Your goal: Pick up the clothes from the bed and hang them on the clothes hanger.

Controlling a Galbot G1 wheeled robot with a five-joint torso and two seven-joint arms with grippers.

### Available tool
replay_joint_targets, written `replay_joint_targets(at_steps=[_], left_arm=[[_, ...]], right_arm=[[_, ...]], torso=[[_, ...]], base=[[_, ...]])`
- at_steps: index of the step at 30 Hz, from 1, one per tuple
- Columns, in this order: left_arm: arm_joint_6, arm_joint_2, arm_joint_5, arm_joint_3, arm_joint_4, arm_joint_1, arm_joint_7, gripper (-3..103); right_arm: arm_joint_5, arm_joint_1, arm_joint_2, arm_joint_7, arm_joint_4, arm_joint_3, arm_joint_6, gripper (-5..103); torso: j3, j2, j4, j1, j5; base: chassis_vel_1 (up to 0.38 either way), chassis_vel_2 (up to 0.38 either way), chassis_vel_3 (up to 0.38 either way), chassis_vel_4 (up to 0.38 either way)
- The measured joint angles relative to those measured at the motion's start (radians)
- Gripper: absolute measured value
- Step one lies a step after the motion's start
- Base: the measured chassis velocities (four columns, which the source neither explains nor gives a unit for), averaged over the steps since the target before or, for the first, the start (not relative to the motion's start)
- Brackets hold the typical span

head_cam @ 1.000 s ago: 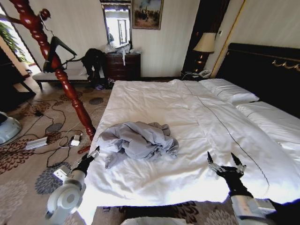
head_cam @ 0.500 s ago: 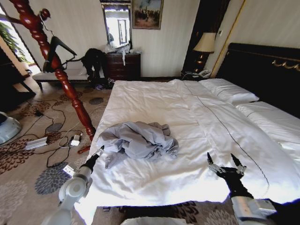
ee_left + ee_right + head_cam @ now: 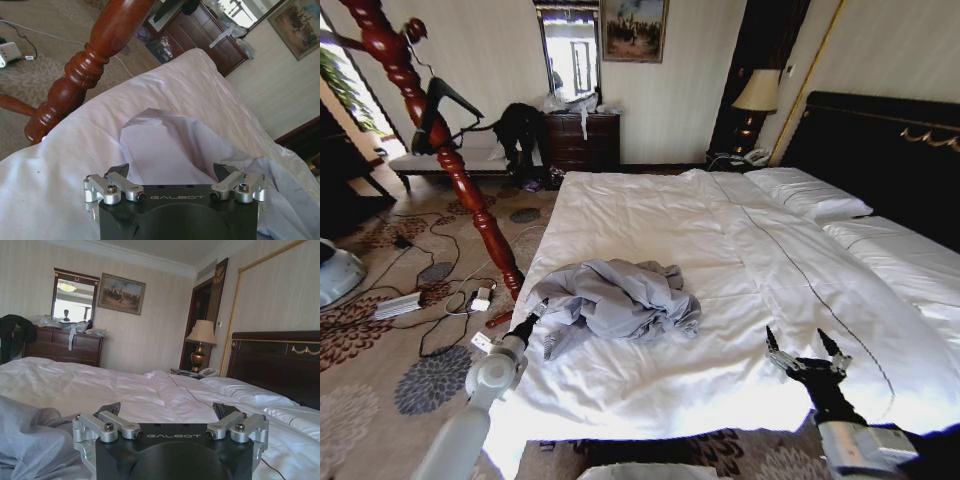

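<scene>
The clothes, a crumpled grey-blue shirt [image 3: 615,298], lie on the near left part of the bed [image 3: 720,230], which has white sheets. My left gripper [image 3: 533,318] is open at the shirt's left edge, close to the mattress side. In the left wrist view its fingers [image 3: 120,171] stand wide apart with the shirt [image 3: 165,145] just ahead of them. My right gripper [image 3: 805,350] is open and empty over the bed's near right part, away from the shirt [image 3: 30,440]. The black clothes hanger [image 3: 442,103] hangs on the red wooden stand at far left.
The dark-red coat stand [image 3: 450,170] leans up from the carpet just left of the bed, its base [image 3: 75,80] near my left arm. Cables and a power strip [image 3: 398,305] lie on the floor. A dresser [image 3: 582,140], a black garment heap [image 3: 520,130] and a lamp [image 3: 757,95] line the far wall.
My left arm has reached forward and to the right, bringing its gripper from the bed's side up to the shirt's left edge. The right gripper has barely moved.
</scene>
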Motion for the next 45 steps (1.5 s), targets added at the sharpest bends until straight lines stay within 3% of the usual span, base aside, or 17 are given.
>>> replay_joint_targets(at_steps=[4,7,15,17,21,23,29,38,45], left_arm=[[0.011,0.000,0.006,0.017,0.034,-0.018,-0.004,95],[0.015,-0.003,0.016,0.029,0.048,-0.031,-0.009,92],[0.010,-0.005,0.022,0.048,0.088,-0.075,-0.006,54],[0.008,-0.006,0.023,0.050,0.088,-0.076,-0.006,54],[0.007,-0.007,0.028,0.056,0.071,-0.066,-0.006,32],[0.006,-0.007,0.032,0.056,0.066,-0.061,-0.006,32],[0.000,0.003,0.041,0.055,0.047,-0.047,-0.007,6],[-0.005,0.026,0.041,0.054,-0.012,-0.038,-0.014,0],[-0.017,0.078,0.044,0.029,-0.167,0.012,-0.008,0]], right_arm=[[0.006,0.001,-0.004,0.004,0.004,0.009,-0.005,100],[0.008,0.002,-0.004,0.007,0.005,0.011,-0.008,100],[0.009,-0.002,0.002,0.009,0.006,0.021,-0.011,100],[0.010,-0.001,0.001,0.009,0.006,0.021,-0.011,100],[0.014,0.007,-0.001,0.009,0.002,0.018,-0.013,100],[0.014,0.008,-0.001,0.009,0.000,0.017,-0.013,100],[0.014,0.012,0.001,0.010,0.000,0.011,-0.014,100],[0.018,0.014,0.000,0.010,0.001,0.007,-0.013,100],[0.024,0.019,0.000,0.011,0.004,-0.005,-0.012,100]], torso=[[0.000,0.000,0.0000,0.000,-0.0001],[0.000,0.000,0.0000,0.000,0.0000],[0.000,0.000,-0.0001,0.000,-0.0001],[0.000,0.000,-0.0001,0.000,-0.0001],[0.000,0.000,-0.0001,0.000,0.0000],[0.000,0.000,0.0000,0.000,-0.0001],[0.000,0.000,-0.0001,0.000,0.0000],[0.000,0.000,-0.0001,0.000,-0.0001],[0.000,0.000,-0.0001,0.000,-0.0002]], base=[[0.000,0.000,0.000,0.000],[0.000,0.000,0.000,0.000],[0.000,0.000,0.000,0.000],[0.000,0.000,0.000,0.000],[0.000,0.000,0.000,0.000],[0.000,0.000,0.000,0.000],[0.000,0.000,0.000,0.000],[0.000,0.000,0.000,0.000],[0.000,0.000,0.000,0.000]])
